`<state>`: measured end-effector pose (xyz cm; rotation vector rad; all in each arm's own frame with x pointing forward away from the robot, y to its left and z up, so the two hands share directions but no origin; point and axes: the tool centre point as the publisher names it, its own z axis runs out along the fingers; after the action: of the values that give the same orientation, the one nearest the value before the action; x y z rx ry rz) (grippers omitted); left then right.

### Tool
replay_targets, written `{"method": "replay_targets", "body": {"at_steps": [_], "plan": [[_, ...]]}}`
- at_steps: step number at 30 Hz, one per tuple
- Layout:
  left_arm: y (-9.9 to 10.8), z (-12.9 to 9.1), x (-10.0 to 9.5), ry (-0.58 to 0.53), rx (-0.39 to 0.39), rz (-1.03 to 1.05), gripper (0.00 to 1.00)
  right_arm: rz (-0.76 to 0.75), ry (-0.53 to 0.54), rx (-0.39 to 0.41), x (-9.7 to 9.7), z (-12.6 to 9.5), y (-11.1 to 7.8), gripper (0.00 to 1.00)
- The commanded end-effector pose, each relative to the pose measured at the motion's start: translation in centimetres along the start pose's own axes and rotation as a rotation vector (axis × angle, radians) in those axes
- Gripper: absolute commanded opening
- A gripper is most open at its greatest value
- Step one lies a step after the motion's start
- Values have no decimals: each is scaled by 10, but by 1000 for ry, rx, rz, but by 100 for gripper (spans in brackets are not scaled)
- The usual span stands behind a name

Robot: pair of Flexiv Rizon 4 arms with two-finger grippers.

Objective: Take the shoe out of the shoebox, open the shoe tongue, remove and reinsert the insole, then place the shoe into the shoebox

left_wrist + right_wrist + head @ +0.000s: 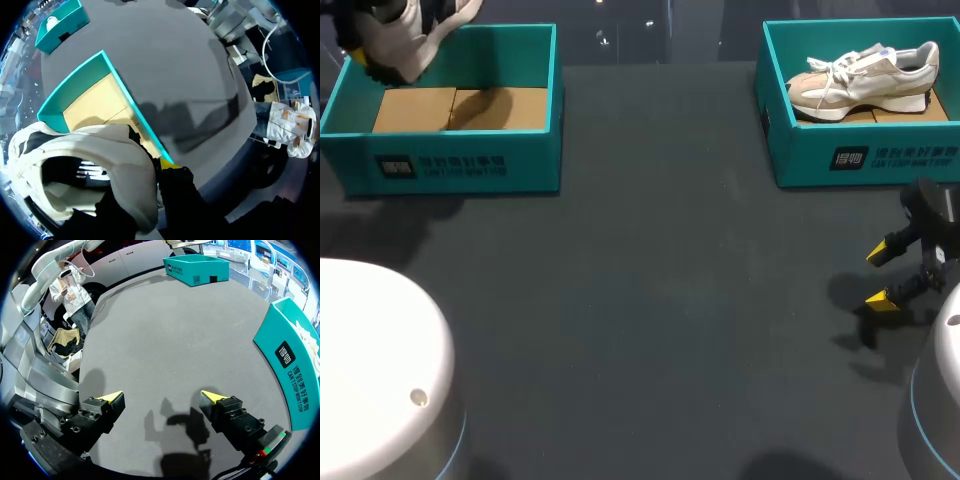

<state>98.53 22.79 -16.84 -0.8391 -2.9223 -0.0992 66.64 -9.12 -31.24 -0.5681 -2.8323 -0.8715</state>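
Observation:
A white and beige shoe point(405, 35) hangs over the back left corner of the left teal shoebox point(450, 165), with my left gripper point(365, 58) shut on it. In the left wrist view the shoe point(100, 150) fills the space by the gripper point(152, 165). One yellow fingertip point(170, 164) presses on the outside of the heel collar; the other finger is hidden by the shoe. Below lies the box's cardboard floor point(95, 107). My right gripper point(883, 275) stands open and empty low over the table at the right, in front of the right shoebox point(865, 155).
The right shoebox holds a second white and beige shoe point(865, 80) sitting on its sole. In the right wrist view that box's wall point(287, 360) is beside the open gripper point(162, 397), and the left box point(197, 267) is far ahead. Dark table spans between the boxes.

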Motion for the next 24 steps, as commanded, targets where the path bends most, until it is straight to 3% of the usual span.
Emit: {"method": "replay_targets", "body": {"at_steps": [1,5,7,9,19,24], "plan": [[11,1,3,-25,-5,142,0,0,-3,2,1,0,0,100],[45,0,-7,1,-1,296,0,0,-3,2,1,0,0,100],[59,-2,-9,56,41,472,0,0,-3,2,1,0,0,100],[69,-4,-12,83,13,550,0,0,-3,2,1,0,0,100],[69,-4,-12,83,13,550,0,0,-3,2,1,0,0,100],[85,8,-22,87,-63,647,0,0,-3,2,1,0,0,100]]}}
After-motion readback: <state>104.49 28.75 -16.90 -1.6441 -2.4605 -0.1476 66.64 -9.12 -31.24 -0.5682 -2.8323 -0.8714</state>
